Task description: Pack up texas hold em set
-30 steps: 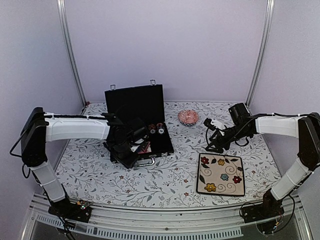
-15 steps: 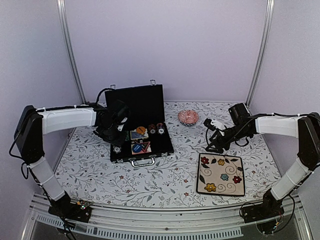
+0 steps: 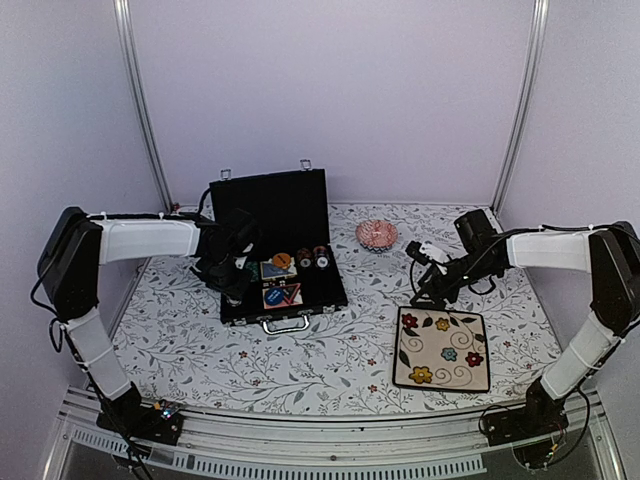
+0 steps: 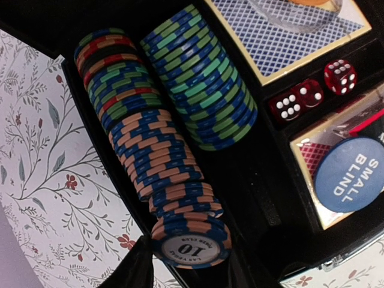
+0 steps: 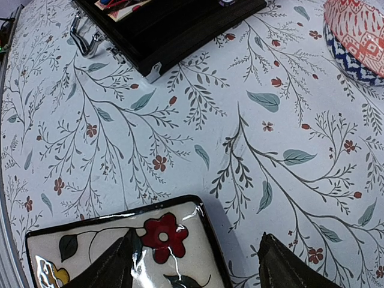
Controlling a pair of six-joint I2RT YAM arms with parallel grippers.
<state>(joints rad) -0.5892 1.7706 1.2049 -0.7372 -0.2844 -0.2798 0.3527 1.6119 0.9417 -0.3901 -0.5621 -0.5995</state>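
Left gripper (image 3: 233, 273) is down at the left end of the open case (image 5: 198, 33), which sits left of centre on the surface (image 3: 300, 370). The wrist view looks straight onto the chips (image 4: 180, 126), packed in rows. The end chip, marked 10, is right at the jaws. One finger shows beside it, but the other is lost against the black lining, so I cannot tell whether the jaws are clamped or let go. Dice (image 4: 309, 93), card deck (image 4: 288, 30) and the blue button (image 4: 351, 174) are in their slots too (looks like a partly full tray from here).

Right gripper (image 5: 201, 246) hangs above the far edge of the flowered plate (image 3: 442, 350). Its jaws are spread wide with nothing between them. The pink bowl (image 3: 376, 234) is off behind it.

So what's left, I'd say, is the lid (image 3: 270, 205). It stands upright along the far edge of the tray, just beyond the left jaws. Its hinge runs along the case's long axis, left to right across the surface. The left arm is clearly the nearer one, and the right is well apart from it.
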